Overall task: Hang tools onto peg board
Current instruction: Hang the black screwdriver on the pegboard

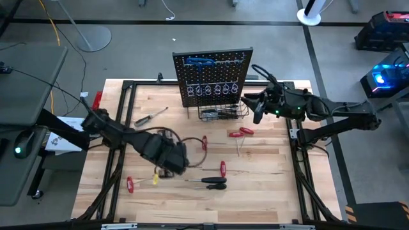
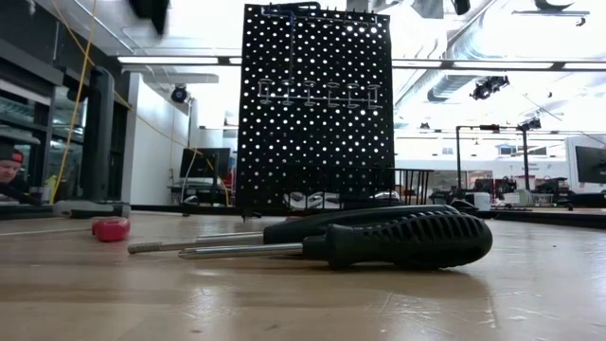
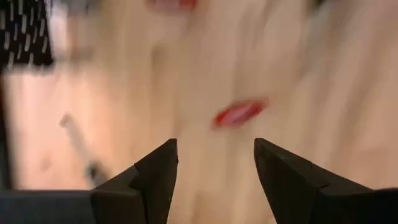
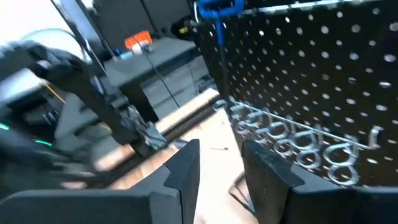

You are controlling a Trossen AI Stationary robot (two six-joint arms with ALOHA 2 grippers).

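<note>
The peg board (image 1: 214,76) stands upright at the table's far middle, with a row of metal loop hooks (image 4: 298,143) and a wire basket (image 1: 223,114) at its foot. A blue T-handle key (image 4: 217,9) hangs at its top. Several tools lie flat on the wood: red-handled ones (image 1: 241,132) (image 1: 223,168) and two black screwdrivers (image 2: 407,237). My left gripper (image 1: 174,160) points down over the table's middle left, open, with a blurred red handle (image 3: 239,114) beyond its fingers. My right gripper (image 1: 251,107) is open and holds nothing, raised by the board's right side.
A black-handled screwdriver (image 1: 150,116) lies at the far left of the table. A red handle (image 1: 130,184) lies near the front left. Dark frame rails (image 1: 124,86) border the table. A person (image 2: 9,166) is in the room at left.
</note>
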